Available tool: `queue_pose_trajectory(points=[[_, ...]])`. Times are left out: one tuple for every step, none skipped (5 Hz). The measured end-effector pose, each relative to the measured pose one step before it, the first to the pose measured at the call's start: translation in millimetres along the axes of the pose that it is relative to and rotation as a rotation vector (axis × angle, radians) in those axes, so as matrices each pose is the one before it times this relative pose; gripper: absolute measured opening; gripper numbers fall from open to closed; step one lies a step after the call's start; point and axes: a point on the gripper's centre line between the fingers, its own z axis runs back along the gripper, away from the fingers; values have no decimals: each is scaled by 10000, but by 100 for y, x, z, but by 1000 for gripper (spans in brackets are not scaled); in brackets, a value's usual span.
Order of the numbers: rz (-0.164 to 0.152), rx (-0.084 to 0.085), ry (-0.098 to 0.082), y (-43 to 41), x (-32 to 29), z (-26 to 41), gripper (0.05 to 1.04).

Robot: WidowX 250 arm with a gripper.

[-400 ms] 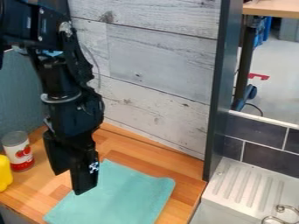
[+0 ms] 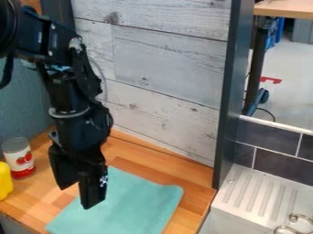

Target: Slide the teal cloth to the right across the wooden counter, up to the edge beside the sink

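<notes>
Above the near-left part of the desk (image 2: 122, 157), in the camera view, the black fingers (image 2: 94, 194) are seen pointing down, over the left part of the turquoise cloth (image 2: 131, 199). The fingers are held apart, their tips well separated (the slanted angle hides the full width of the opening), and nothing is gripped between them. Whether the cloth is touched cannot be told for certain, though the tips appear to be held above it. The cloth is laid almost flat on the desk, with slight waviness along its far right edge. To the left of the fingers, a can (image 2: 19, 157) is stood upright, and a yellow object (image 2: 5, 181), partly cut off by the picture's edge, is placed just beside it. If the cloth is to be handled well, a thin fold would best be pinched at an edge or corner, with the fingers lowered gently and kept square to the fabric; pressed down too hard, they could be jammed against the desk, and closed too high, they would probably slip off. A modest bunch of fabric should be gathered before any lift (flat cloth is easily missed), and clearance from the can should be kept.
</notes>
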Motion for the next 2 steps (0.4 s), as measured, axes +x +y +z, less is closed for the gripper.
queue_pose_trajectory(points=[[728,128,215,532,525,-1747,1001],[712,-108,482,-925,369,-2451,1001]])
